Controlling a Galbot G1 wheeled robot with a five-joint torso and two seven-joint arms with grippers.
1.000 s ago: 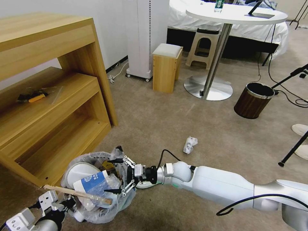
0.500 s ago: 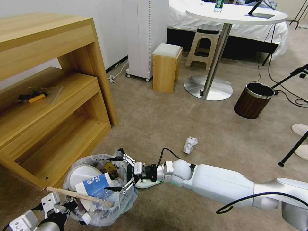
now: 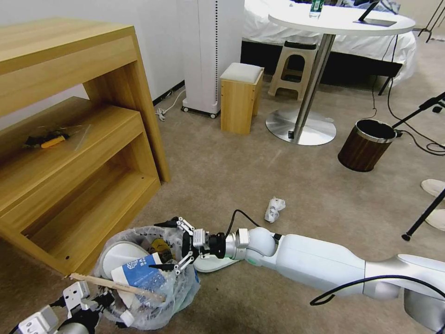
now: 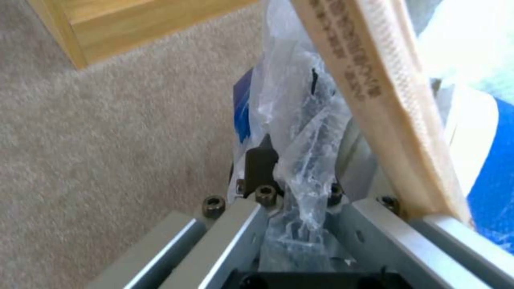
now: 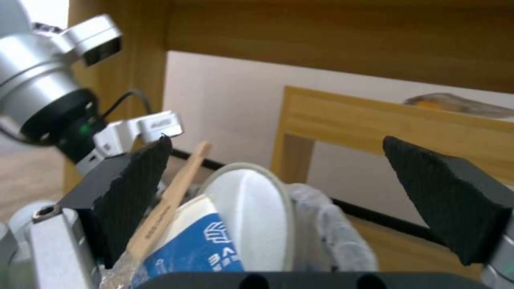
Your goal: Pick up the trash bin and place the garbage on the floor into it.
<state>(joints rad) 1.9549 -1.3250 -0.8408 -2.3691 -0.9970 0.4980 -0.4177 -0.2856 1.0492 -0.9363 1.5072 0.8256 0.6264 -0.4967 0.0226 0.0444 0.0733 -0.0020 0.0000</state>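
The trash bin, lined with a crinkly plastic bag, tilts low at the front left over the beige floor. It holds a white slipper, a blue-white paper cup, a wooden stick and a crushed can. My left gripper is shut on the bin's rim and bag, with the stick beside it. Over the bin's mouth my right gripper is open, its pads spread wide around the slipper. A white wad lies on the carpet. Another flat white slipper lies under my right wrist.
A wooden shelf unit stands close on the left. Farther back are a small wooden stool, a round table's metal base and a brown wood-look bin. Tripod legs, cables and white shoes are at the right edge.
The bin, held by my left gripper, has shifted slightly lower and to the right. My right gripper, still open, has moved a little up over the bin's mouth.
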